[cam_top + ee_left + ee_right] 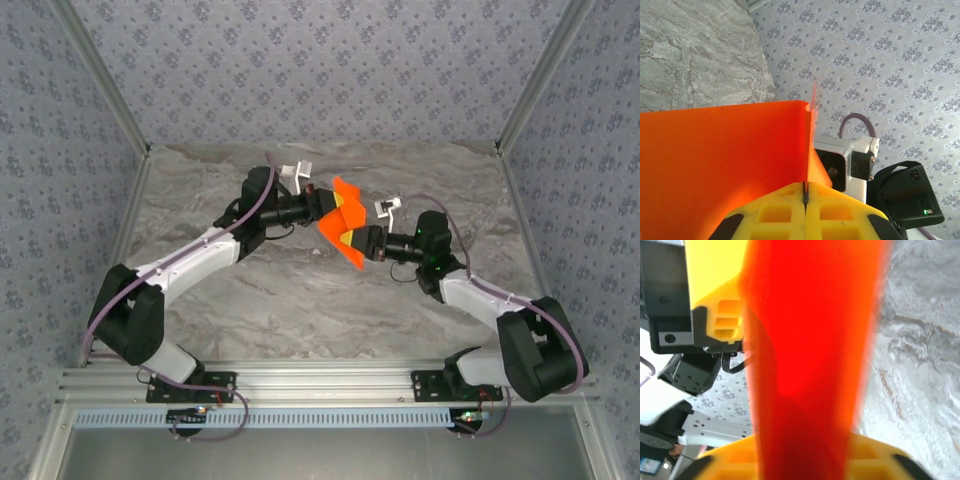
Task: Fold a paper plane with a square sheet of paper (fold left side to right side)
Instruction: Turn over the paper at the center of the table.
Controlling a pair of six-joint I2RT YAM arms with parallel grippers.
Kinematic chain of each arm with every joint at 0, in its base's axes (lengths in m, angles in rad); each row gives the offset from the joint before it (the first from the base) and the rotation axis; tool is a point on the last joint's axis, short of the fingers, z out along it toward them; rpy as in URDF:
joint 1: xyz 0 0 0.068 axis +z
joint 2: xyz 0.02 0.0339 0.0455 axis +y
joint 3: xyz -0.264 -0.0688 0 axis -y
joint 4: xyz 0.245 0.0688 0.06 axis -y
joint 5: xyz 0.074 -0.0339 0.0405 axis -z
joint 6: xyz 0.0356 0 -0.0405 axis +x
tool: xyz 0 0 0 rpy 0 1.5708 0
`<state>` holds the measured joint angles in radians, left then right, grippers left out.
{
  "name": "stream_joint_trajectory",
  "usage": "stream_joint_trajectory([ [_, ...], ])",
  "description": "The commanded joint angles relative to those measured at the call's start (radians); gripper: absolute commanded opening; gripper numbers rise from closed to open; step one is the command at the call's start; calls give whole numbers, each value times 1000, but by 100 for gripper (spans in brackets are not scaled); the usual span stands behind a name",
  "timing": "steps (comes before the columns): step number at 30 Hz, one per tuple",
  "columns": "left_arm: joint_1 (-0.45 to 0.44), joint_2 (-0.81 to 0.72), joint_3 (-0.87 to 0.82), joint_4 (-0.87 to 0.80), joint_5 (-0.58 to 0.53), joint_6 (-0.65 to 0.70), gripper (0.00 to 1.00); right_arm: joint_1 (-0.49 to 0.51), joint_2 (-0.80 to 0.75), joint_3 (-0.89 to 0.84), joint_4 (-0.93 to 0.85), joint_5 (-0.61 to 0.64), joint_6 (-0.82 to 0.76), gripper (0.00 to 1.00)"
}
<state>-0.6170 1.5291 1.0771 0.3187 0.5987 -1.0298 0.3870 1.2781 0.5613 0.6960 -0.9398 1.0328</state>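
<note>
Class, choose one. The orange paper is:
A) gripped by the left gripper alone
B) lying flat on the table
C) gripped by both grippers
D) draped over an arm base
A: the left gripper clamps the creased orange paper, while the right gripper is still closing on it.

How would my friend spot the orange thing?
Look at the middle of the grey marble table. Pinched by the left end effector, with the right end effector still closing on it, is a bright orange creased sheet of paper, the only orange thing there.
</note>
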Motion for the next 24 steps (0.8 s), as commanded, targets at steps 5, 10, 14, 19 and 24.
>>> stream_joint_trajectory([
  [5,40,-127,-29,-161,-47,130,48,14,-150,131,-600,123,-392,9],
  [10,52,-278,-41,-481,-279,332,59,77,-181,282,-1112,430,-728,6],
  [14,52,-427,-112,-601,-455,391,61,258,-130,420,-1391,910,-841,7],
  [19,54,-599,-229,-648,-596,376,66,473,88,600,-1664,1437,-831,8],
  [24,56,-700,-280,-694,-653,365,69,610,369,751,-1865,1718,-768,8],
])
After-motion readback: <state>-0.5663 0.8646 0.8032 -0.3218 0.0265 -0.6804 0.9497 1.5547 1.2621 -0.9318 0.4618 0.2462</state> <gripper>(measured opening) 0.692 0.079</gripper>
